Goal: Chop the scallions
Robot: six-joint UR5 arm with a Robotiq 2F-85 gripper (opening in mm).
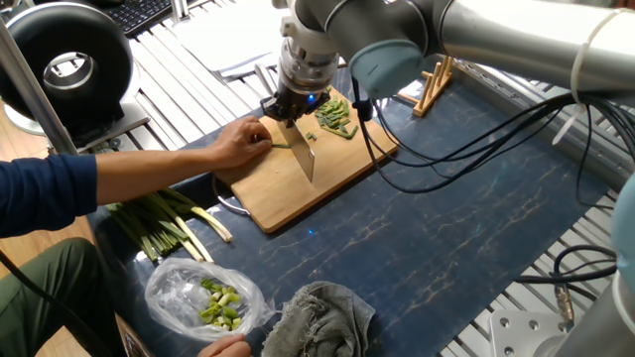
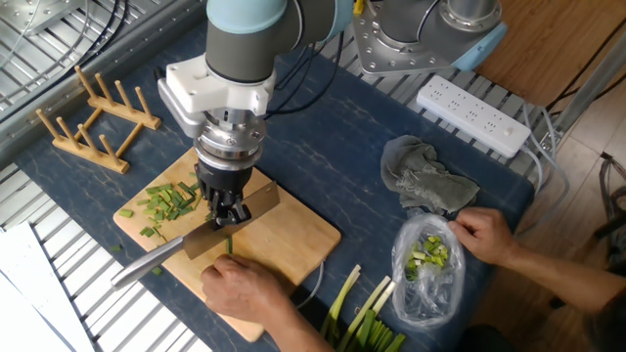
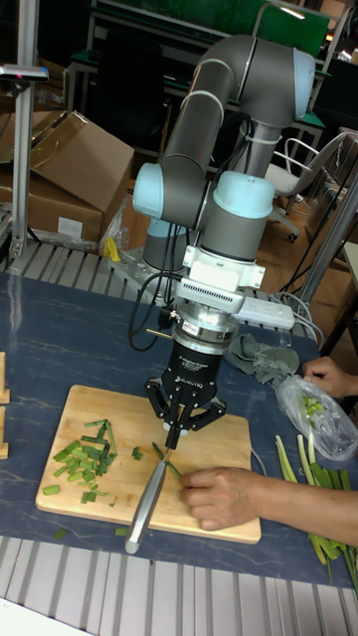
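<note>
Scallions (image 2: pixel 228 244) on cutting board (image 2: pixel 293 235), directly beneath fingers (image 2: pixel 227 209) clamped on knife (image 2: pixel 201 242), hand (image 2: pixel 245 288) pinning stalk

The robot arm bends down from above, and its wrist points straight down at the table. The gripper (image 1: pixel 289 111) (image 2: pixel 228 217) (image 3: pixel 180 425) hangs low with its two fingers (image 2: pixel 221 209) squeezed tight on the knife (image 1: pixel 302 151) (image 2: pixel 201 239) (image 3: pixel 147 492). The blade sits flat between the fingers and the handle sticks out to one side. Black cables run along the arm and loop down from it
</note>
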